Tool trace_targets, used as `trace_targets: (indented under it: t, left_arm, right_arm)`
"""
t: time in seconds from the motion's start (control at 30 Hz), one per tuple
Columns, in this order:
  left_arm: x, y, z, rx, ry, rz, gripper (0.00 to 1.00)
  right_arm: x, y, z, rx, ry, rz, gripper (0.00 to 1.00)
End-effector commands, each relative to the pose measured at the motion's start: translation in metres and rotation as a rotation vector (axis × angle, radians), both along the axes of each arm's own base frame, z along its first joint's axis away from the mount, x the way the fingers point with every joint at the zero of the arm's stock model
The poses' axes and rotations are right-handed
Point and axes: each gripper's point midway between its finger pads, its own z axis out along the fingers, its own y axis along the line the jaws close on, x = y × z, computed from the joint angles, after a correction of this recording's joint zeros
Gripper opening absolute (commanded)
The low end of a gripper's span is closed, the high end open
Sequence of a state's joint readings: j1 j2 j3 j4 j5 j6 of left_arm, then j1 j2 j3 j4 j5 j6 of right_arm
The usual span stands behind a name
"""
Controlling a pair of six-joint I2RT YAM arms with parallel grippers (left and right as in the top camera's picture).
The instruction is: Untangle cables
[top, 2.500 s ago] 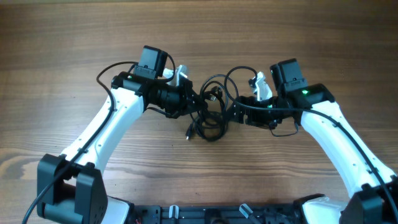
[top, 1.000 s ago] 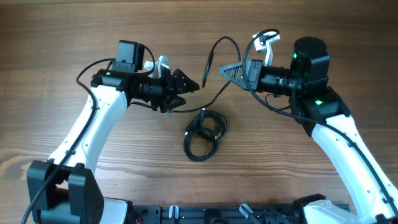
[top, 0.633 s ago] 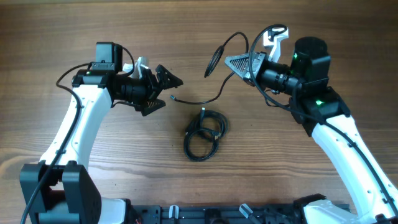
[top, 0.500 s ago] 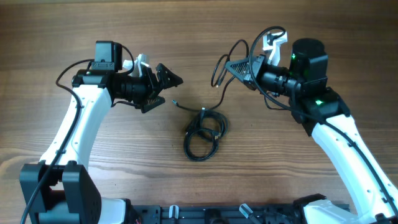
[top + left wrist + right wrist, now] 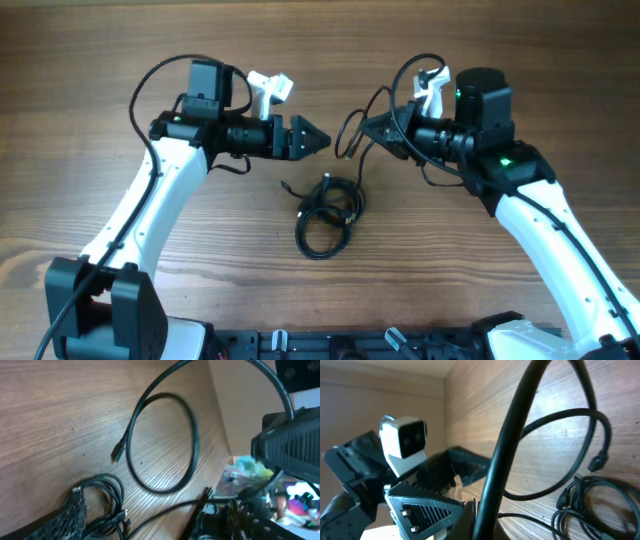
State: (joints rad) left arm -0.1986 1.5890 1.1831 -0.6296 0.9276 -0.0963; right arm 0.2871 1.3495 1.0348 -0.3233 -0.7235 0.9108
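Swinging back toward the middle of the frame since half a second ago, the left claw (image 5: pixel 320 139) is now pointing at the right claw (image 5: pixel 372 127), with a small gap between them. Nearest the bottom edge, the coiled bundle (image 5: pixel 330 207) of cables is lying flat on the tabletop (image 5: pixel 120 40) at lower centre, apart from both claws, and one plug end (image 5: pixel 288 186) is resting just to its upper left. Above the bundle, the left claw is standing wide, its meshed finger (image 5: pixel 70 515) gripping nothing. Slightly farther up and to the right, the right claw is pinching a loose strand (image 5: pixel 507 445), which is curling into a loop in the gap between the two claws.
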Motion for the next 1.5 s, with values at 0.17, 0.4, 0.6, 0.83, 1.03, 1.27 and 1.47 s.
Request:
trace_targets:
  t: [0.17, 0.4, 0.6, 0.83, 1.03, 1.27, 1.47]
  left_arm:
    - [-0.022, -0.042, -0.004, 0.136, -0.21, -0.18, 0.86]
    - [0.012, -0.032, -0.007, 0.228, -0.219, 0.016, 0.44]
    - [0.029, -0.006, -0.01, 0.242, -0.158, 0.14, 0.19]
    - [0.056, 0.013, 0.024, 0.077, -0.053, 0.374, 0.04]
    - [0.062, 0.072, 0.094, -0.137, -0.088, 0.489, 0.04]
    - [0.063, 0.086, 0.084, -0.108, -0.048, 0.541, 0.04]
    - [0.067, 0.109, 0.06, 0.015, -0.006, 0.674, 0.04]
  right_arm:
    - [-0.016, 0.021, 0.012, 0.063, 0.003, 0.108, 0.04]
    - [-0.026, 0.026, 0.017, 0.1, 0.006, 0.171, 0.04]
    - [-0.018, 0.022, 0.012, 0.052, -0.039, 0.143, 0.04]
    - [0.01, 0.02, 0.046, 0.068, -0.245, 0.083, 0.05]
    - [0.065, -0.04, 0.038, -0.18, -0.39, -0.203, 0.07]
    - [0.074, -0.066, 0.006, -0.335, -0.322, -0.304, 0.36]
    - [0.061, -0.051, -0.06, -0.386, -0.15, -0.142, 0.51]
